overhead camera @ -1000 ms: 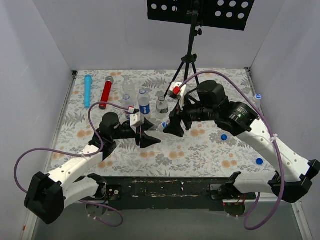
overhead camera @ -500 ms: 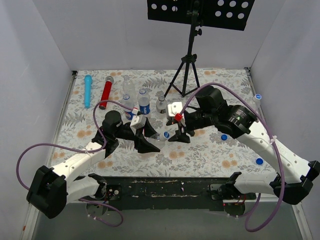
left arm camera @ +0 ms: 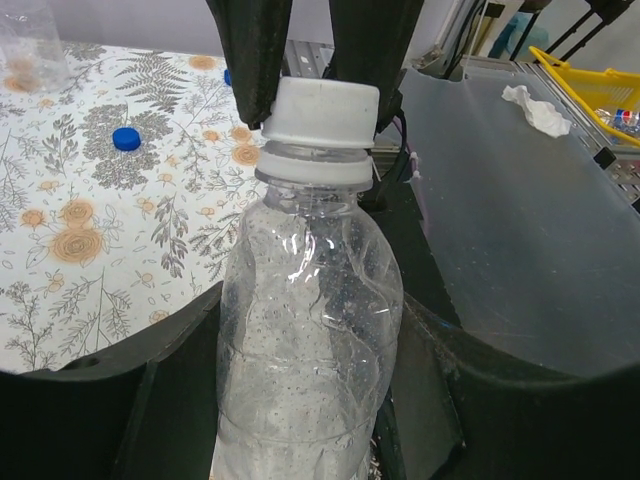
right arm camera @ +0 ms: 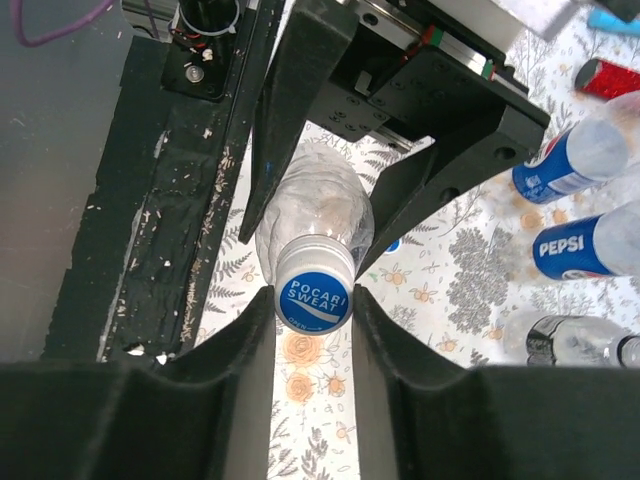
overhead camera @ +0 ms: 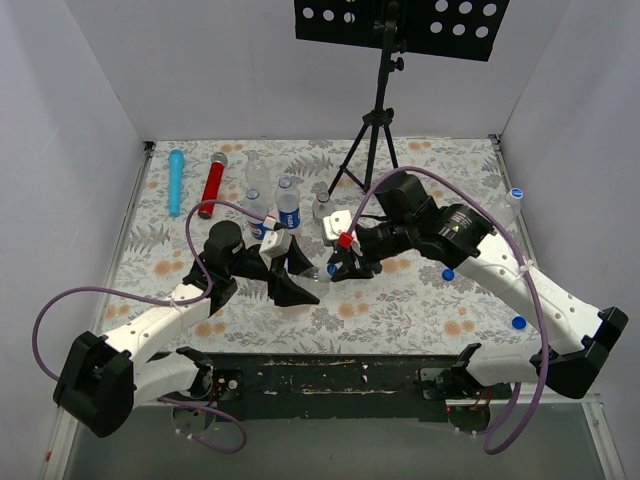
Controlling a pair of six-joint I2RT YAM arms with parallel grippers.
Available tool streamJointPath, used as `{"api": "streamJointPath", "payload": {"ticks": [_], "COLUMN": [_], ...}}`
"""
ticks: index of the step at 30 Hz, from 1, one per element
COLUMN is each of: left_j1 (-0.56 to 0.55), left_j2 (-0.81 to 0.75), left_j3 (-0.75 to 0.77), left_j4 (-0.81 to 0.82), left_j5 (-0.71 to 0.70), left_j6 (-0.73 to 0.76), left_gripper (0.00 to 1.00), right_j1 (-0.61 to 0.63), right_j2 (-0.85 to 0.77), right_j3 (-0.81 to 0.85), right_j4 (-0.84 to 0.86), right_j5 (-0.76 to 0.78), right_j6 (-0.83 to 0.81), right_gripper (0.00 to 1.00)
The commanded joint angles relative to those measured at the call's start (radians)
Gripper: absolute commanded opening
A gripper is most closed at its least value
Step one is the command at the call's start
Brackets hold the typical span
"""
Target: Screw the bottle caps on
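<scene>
My left gripper [overhead camera: 293, 281] is shut on a clear plastic bottle [left arm camera: 310, 330], tilted with its neck toward the right arm. On the neck sits a bottle cap [right arm camera: 314, 293] with white sides and a blue printed top. My right gripper [right arm camera: 314, 300] is shut on that cap, one finger pressed against each side. In the top view the two grippers meet at the bottle [overhead camera: 318, 272] in the middle of the mat. The left wrist view shows the cap [left arm camera: 322, 110] between the right arm's dark fingers [left arm camera: 250, 60].
Loose blue caps lie on the mat to the right [overhead camera: 448, 273], [overhead camera: 518, 323], [overhead camera: 517, 192]. Several upright bottles [overhead camera: 288, 208] stand behind the grippers. A blue cylinder [overhead camera: 176, 180] and a red cylinder [overhead camera: 212, 184] lie at the back left. A tripod [overhead camera: 378, 130] stands at the back.
The right gripper came down and left to the bottle's neck and closed its fingers on the cap. The left arm swung the bottle slightly nearer, then held still.
</scene>
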Motion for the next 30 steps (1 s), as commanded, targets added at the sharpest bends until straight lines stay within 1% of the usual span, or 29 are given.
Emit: {"api": "streamJointPath", "payload": {"ticks": [1,3,5,8,11,15,17,19,20,21,22,24,25,27,29,30], "left_j1": [0.002,0.003,0.002,-0.014,-0.075,-0.207,-0.257,-0.297,-0.311,-0.325,-0.330,-0.330,-0.330,-0.325,-0.308,-0.290], "left_j2": [-0.023,-0.046,-0.079,-0.141,-0.197,-0.253,-0.277,-0.293,-0.297,-0.297,-0.294,-0.287,-0.287,-0.274,-0.255,-0.242], "left_j3": [0.043,0.034,0.014,-0.019,-0.065,-0.131,-0.176,-0.206,-0.223,-0.231,-0.230,-0.210,-0.197,-0.170,-0.133,-0.116], "left_j4": [-0.017,-0.034,-0.041,-0.041,-0.045,-0.018,0.042,0.093,0.116,0.123,0.113,0.064,0.029,-0.043,-0.112,-0.145], "left_j5": [-0.035,-0.145,-0.299,-0.515,-0.782,-1.153,-1.285,-1.364,-1.399,-1.424,-1.430,-1.407,-1.377,-1.309,-1.222,-1.145], "left_j6": [0.045,0.087,0.136,0.212,0.336,0.546,0.629,0.694,0.734,0.743,0.771,0.756,0.715,0.664,0.607,0.585], "left_gripper": [0.00,0.00,0.00,0.00,0.00,0.00,0.00,0.00,0.00,0.00,0.00,0.00,0.00,0.00,0.00,0.00], "right_j1": [0.005,0.005,0.004,0.005,0.004,0.002,0.001,-0.004,-0.009,-0.013,-0.018,-0.028,-0.035,-0.048,-0.056,-0.056], "right_j2": [0.021,0.032,0.054,0.116,0.198,0.255,0.253,0.241,0.235,0.224,0.218,0.196,0.184,0.155,0.131,0.120], "right_j3": [0.044,0.035,0.026,0.037,0.066,0.037,-0.011,-0.038,-0.045,-0.049,-0.051,-0.039,-0.031,-0.010,0.032,0.055], "right_j4": [-0.001,0.019,0.047,0.071,0.084,0.177,0.251,0.301,0.317,0.329,0.338,0.337,0.337,0.328,0.289,0.254], "right_j5": [-0.026,-0.012,0.011,0.081,0.173,0.158,0.170,0.210,0.218,0.223,0.226,0.226,0.218,0.200,0.194,0.197], "right_j6": [0.016,0.063,0.161,0.356,0.583,0.870,0.953,1.006,1.022,1.033,1.036,1.027,1.011,0.972,0.898,0.839], "right_gripper": [0.24,0.18,0.12,0.01,0.01,0.01,0.01,0.01,0.01,0.01,0.01,0.01,0.08,0.28,0.46,0.52]}}
